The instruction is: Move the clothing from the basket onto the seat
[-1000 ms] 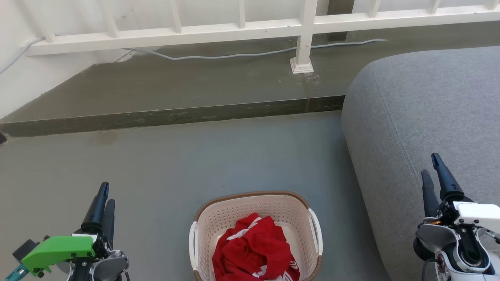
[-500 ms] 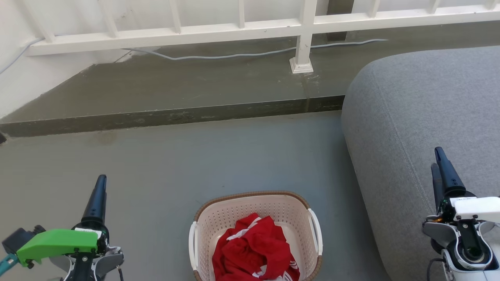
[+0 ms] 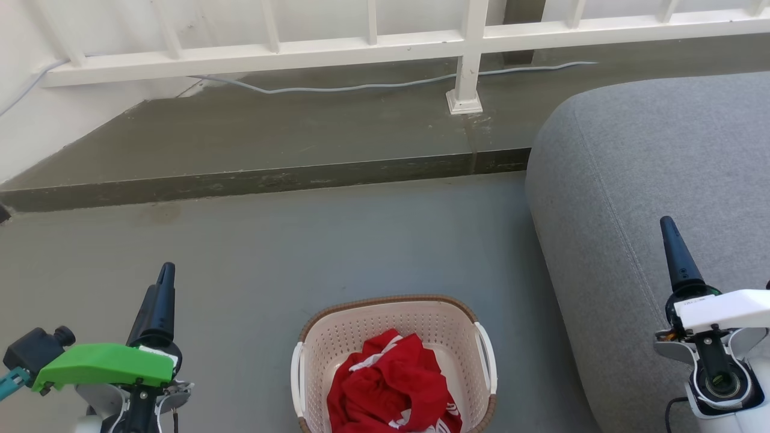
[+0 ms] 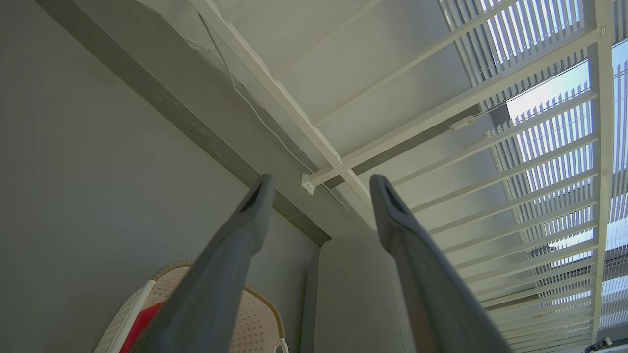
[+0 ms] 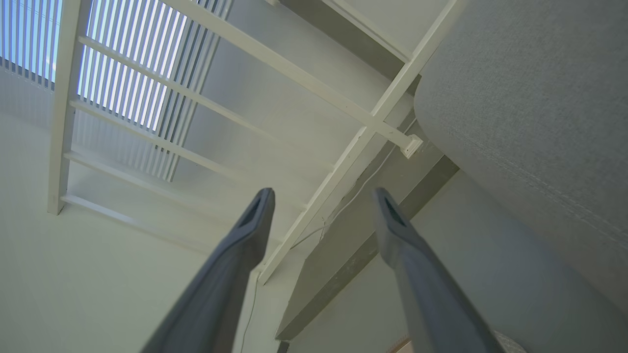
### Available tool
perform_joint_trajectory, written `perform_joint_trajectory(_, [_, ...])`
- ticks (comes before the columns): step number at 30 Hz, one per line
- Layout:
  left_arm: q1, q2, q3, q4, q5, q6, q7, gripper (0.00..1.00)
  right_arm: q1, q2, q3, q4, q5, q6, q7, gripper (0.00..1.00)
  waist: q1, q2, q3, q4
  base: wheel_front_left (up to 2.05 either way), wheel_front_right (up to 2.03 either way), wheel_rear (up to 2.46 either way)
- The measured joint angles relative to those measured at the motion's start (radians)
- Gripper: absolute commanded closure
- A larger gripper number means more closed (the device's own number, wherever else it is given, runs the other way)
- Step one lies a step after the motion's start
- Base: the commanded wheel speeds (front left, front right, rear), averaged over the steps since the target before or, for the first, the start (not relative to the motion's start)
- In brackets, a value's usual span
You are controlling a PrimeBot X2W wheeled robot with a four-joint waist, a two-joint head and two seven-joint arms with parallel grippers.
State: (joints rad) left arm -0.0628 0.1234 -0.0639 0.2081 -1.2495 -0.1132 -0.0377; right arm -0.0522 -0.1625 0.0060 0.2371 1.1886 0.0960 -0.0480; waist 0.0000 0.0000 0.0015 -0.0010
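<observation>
I have two grippers, and neither touches anything. My left gripper (image 3: 165,270) hangs at the lower left above the grey floor (image 3: 301,240). Its two dark fingers are spread wide with nothing between them. My right gripper (image 3: 666,224) is at the lower right and shows against the side of the seat (image 3: 662,150). Its two fingers are also parted and empty.

Between my arms one basket (image 3: 385,302) stands on the floor, near the one grey seat. The clothing (image 3: 391,385) lies inside the basket as a single crumpled red heap with white stripes. It may be more than one garment, but the folds hide that.

Beyond, one raised concrete step (image 3: 271,179) runs across, with one pale cable (image 3: 361,86) along it under a white railing (image 3: 301,51).
</observation>
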Motion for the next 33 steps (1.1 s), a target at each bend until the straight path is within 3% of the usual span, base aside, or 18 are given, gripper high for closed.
perform_joint_trajectory(33, [-0.019, 0.053, -0.146, -0.068, 0.549, 0.097, -0.111, 0.00, -0.023, -0.086, 0.163, -0.012, -0.565, -0.092, -0.102, 0.00, 0.0000, 0.0000, -0.004, -0.003, 0.00, 0.00, 0.00])
